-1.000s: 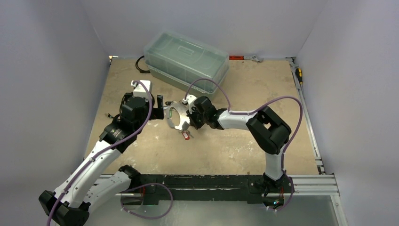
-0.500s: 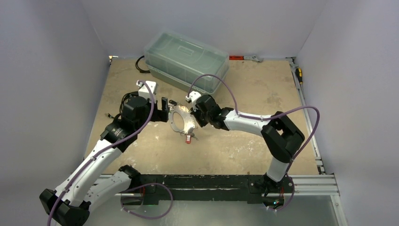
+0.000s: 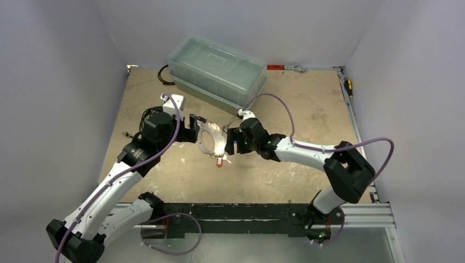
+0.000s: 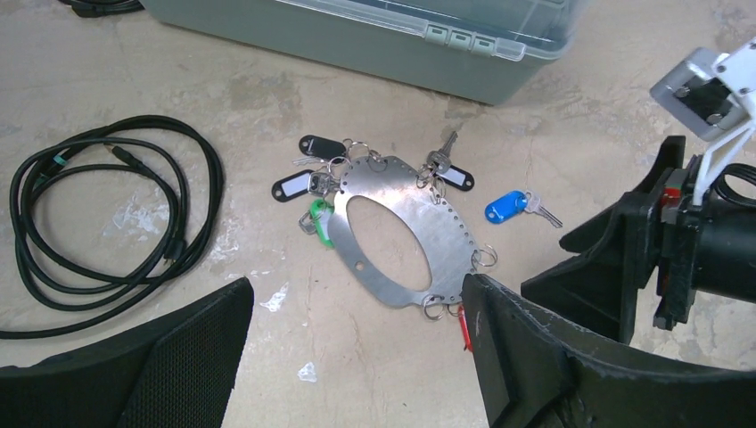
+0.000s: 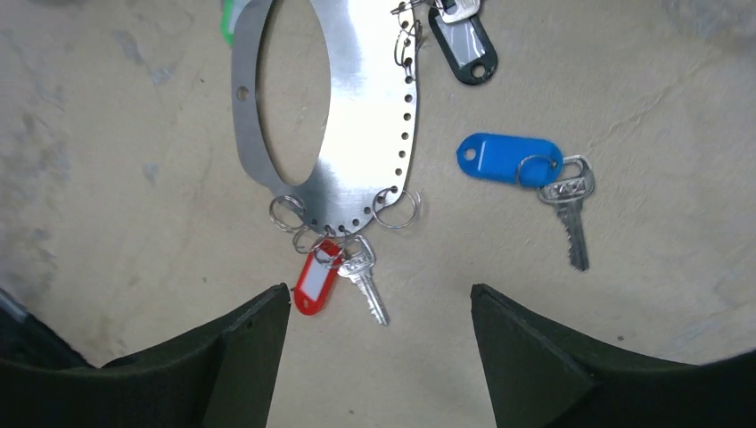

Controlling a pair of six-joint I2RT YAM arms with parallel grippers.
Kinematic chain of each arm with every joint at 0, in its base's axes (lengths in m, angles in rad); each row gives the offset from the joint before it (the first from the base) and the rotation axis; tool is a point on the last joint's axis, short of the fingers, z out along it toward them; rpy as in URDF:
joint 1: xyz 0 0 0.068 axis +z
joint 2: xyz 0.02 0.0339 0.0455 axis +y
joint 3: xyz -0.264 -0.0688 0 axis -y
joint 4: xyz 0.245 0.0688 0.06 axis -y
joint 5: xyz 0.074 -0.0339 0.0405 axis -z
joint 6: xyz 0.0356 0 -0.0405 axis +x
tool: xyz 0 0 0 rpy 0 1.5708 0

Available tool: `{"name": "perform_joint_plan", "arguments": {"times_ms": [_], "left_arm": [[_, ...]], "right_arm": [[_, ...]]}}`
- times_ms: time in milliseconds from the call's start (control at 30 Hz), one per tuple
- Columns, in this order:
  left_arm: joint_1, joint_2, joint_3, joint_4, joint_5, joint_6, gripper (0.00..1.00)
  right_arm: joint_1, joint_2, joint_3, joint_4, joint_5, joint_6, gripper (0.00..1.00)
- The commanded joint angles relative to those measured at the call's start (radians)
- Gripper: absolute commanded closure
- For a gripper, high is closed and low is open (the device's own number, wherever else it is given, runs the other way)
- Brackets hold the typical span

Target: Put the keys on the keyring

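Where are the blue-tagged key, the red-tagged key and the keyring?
blue-tagged key (image 5: 508, 159): right wrist view, blue tag.
red-tagged key (image 5: 314, 283): right wrist view, red tag.
keyring (image 5: 370, 98): right wrist view, metal band.

I see the grey keyring (image 5: 370, 125) lying flat on the table (image 5: 624, 357), wide oval hole, small holes round the rim, red-tagged key (image 5: 314, 278) ringed on at one end, black-tagged keys (image 4: 308, 165) and green tag (image 4: 319, 220) at other edges, blue-tagged key (image 5: 508, 159) loose just beside it
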Motion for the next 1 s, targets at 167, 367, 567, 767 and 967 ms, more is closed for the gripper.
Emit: {"name": "perform_joint_plan", "arguments": {"times_ms": [167,367,567,767,967], "left_arm": [[0.007,-0.011,0.020,0.034,0.048,0.018,0.15],[0.007,-0.030,0.014,0.039,0.049,0.016,0.15],[0.007,-0.029,0.013,0.039,0.050,0.016,0.15],[0.007,-0.026,0.013,0.039,0.046,0.016,0.15],[0.007,-0.017,0.013,0.038,0.042,0.017,0.16]], "right_arm": [[-0.023,0.015,-0.131,0.280,-0.102,0.566,0.27],[-0.057,0.058,-0.241,0.481,-0.118,0.779,0.36],[-0.075,0.178,-0.249,0.633,-0.219,0.876,0.40],[-0.099,0.275,-0.242,0.712,-0.253,0.898,0.48],[-0.135,0.233,-0.256,0.635,-0.177,0.868,0.53]]}}
